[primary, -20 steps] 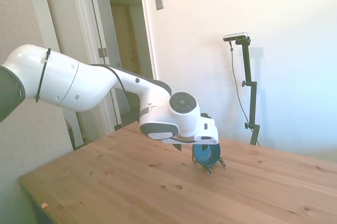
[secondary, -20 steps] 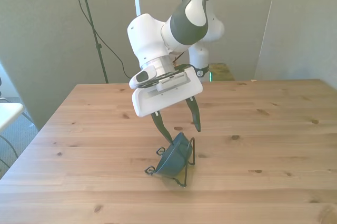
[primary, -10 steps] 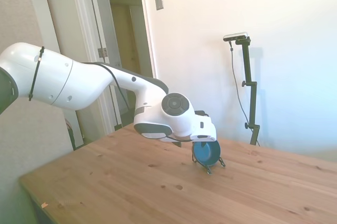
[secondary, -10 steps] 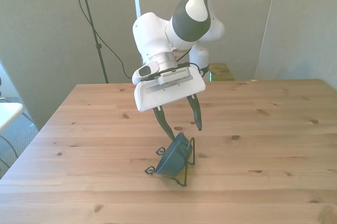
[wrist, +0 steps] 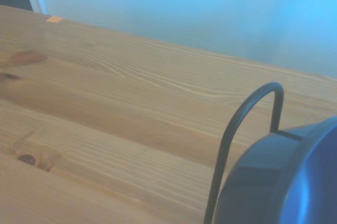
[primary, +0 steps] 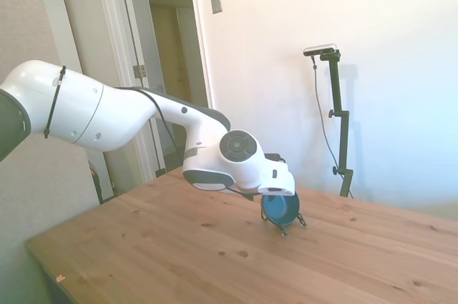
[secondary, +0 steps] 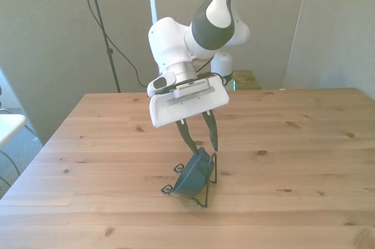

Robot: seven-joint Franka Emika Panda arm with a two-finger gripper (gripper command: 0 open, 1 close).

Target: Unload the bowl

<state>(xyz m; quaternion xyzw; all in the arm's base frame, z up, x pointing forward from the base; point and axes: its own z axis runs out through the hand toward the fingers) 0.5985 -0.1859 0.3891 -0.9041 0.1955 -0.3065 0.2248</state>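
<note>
jaws half open, straddling top rim of bowl (secondary: 194, 177), not clamped yet. gripper (secondary: 201, 149) empty. bowl sits tilted in wire stand (secondary: 206, 193) on bench (secondary: 304, 161). grasp and lift-out left.

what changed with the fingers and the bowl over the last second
The gripper has narrowed: its fingers were spread wide a second ago and now stand much closer together around the top rim of the bowl. Whether they already pinch it is unclear. The bowl itself has not moved; it still leans tilted in the wire stand on the table.
</note>
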